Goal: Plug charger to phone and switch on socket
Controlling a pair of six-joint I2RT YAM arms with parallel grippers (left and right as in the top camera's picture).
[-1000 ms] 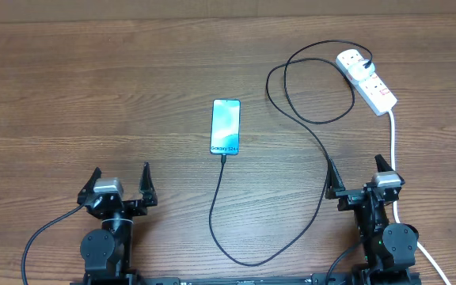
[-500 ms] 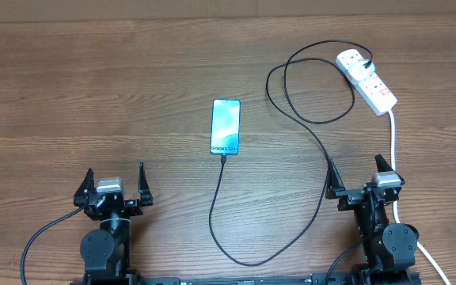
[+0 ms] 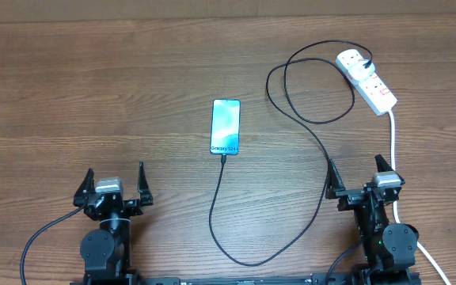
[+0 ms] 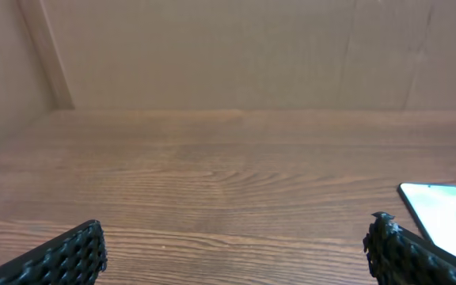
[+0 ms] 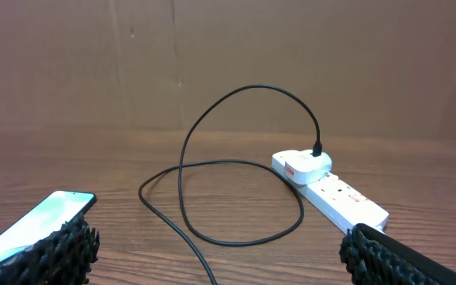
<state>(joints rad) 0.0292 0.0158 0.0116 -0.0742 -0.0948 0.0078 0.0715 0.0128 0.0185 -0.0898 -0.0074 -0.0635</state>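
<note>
Overhead first: the phone is laid flat with its screen lit, near the middle of the wooden surface, its "Galaxy" end turned toward the arms. The charger is seen meeting that end with its tip. Its black cable is run toward the arms, curved to the right, carried up through a loop and ended at a white adapter seated in the far end of the socket. The socket is placed at the far right, its thick white cord trailed down beside the right gripper. The left gripper is set at the near left, well apart from the phone. Both sets of jaws are spread wide, with nothing held between them. Left wrist view: open jaws are shown over bare wood, with a corner of the phone caught at the right edge. Right wrist view: open jaws are shown again, the phone at the left, the charger's loop arched into the adapter, the socket at the right. The switch position cannot be told.
</note>
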